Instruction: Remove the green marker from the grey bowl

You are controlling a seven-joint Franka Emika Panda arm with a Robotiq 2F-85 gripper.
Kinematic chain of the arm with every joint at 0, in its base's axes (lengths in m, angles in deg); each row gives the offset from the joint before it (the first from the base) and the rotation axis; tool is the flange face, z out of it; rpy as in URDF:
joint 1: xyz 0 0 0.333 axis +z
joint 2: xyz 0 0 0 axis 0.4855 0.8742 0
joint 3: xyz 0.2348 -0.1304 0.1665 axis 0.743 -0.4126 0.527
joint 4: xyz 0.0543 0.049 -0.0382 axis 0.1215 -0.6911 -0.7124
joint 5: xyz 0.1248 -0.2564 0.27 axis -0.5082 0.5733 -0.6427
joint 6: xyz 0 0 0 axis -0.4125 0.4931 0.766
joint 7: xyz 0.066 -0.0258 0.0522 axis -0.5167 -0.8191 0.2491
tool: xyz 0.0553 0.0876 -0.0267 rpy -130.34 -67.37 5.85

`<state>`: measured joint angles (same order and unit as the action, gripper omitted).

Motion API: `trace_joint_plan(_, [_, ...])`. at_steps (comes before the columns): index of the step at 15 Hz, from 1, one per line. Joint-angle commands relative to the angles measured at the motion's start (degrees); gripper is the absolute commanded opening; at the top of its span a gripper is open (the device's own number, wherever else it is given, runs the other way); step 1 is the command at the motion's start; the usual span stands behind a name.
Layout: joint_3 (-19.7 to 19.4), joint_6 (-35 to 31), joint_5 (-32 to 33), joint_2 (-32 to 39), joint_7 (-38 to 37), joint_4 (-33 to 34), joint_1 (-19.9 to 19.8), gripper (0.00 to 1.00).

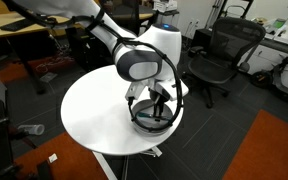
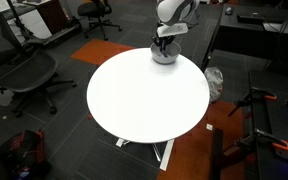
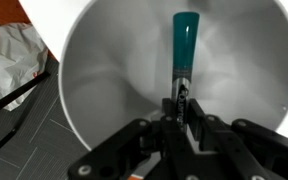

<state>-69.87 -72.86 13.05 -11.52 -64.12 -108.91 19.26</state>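
In the wrist view the grey bowl (image 3: 104, 70) fills the frame, pale and smooth inside. The green marker (image 3: 184, 45) lies in it, teal end pointing away, dark end running down between my gripper's fingers (image 3: 181, 112). The fingers are closed tight against the marker's middle. In both exterior views the gripper (image 1: 154, 103) (image 2: 164, 42) reaches down into the bowl (image 1: 150, 124) (image 2: 165, 55) at the edge of the round white table (image 1: 99, 115) (image 2: 144, 95). The marker is visible in the first exterior view.
Office chairs (image 1: 216, 55) (image 2: 24, 70) stand around the table. A crumpled white bag (image 3: 9, 60) lies on the floor beside the table, also in an exterior view (image 2: 215, 83). An orange carpet patch (image 1: 274, 150) lies beyond the table.
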Motion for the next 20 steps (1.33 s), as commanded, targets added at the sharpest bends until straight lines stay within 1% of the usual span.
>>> trace_joint_plan(1, [-0.63,-0.68,-0.90,-6.62,1.93,-5.43,0.11,0.05])
trace_joint_plan(6, [-0.23,0.94,-0.65,-15.01,4.04,-11.42,0.18,0.05])
trace_joint_plan(10, [-0.27,1.95,0.33,-23.44,5.00,-18.62,1.38,0.05])
trace_joint_plan(15, [-0.26,5.08,2.67,-35.43,2.32,-28.90,4.45,0.05])
trace_joint_plan(17, [0.61,6.93,3.48,-39.74,1.50,-32.15,5.47,0.05])
trace_joint_plan(20, [2.64,10.20,6.06,-44.77,-2.40,-35.52,7.33,0.05])
